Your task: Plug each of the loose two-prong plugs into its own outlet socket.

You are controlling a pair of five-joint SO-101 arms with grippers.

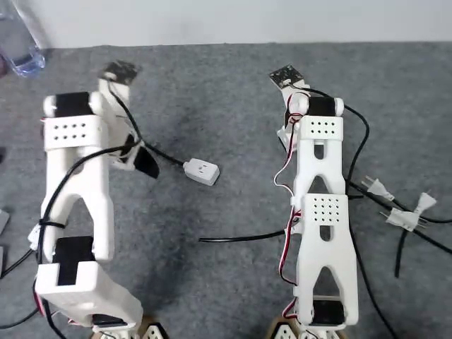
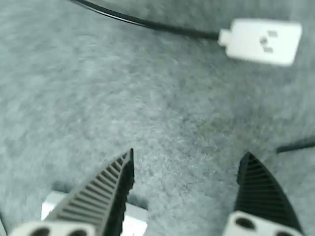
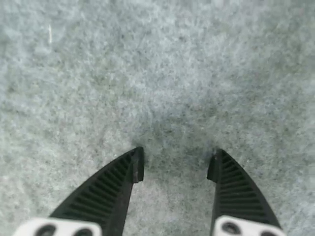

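A white socket (image 1: 201, 171) lies on grey carpet (image 1: 233, 85) between the two arms, near the left gripper (image 2: 187, 167), whose jaws are spread and empty. The right gripper (image 3: 176, 164) hangs over bare carpet, its jaws also spread. Two plugs (image 1: 378, 189) lie on the right arm's outer side.

The place looked like a robotics lab or a hobby test bench, not a lived-in room. Two white arms of printed plastic, the left arm (image 1: 74, 183) and the right arm (image 1: 321, 212), stood side by side, with dark servo blocks and thin red and white wires (image 1: 286, 169) running openly along them. The table (image 1: 212, 92) was covered in grey felt-like cloth, and a plain white wall (image 1: 247, 21) closed it off at the back. An outlet socket (image 1: 201, 171) on a black cord (image 1: 161, 157) and two-prong plugs (image 1: 376, 188) lay loose on the cloth like test pieces. A clear plastic bottle (image 1: 21, 49) sat at one far corner.
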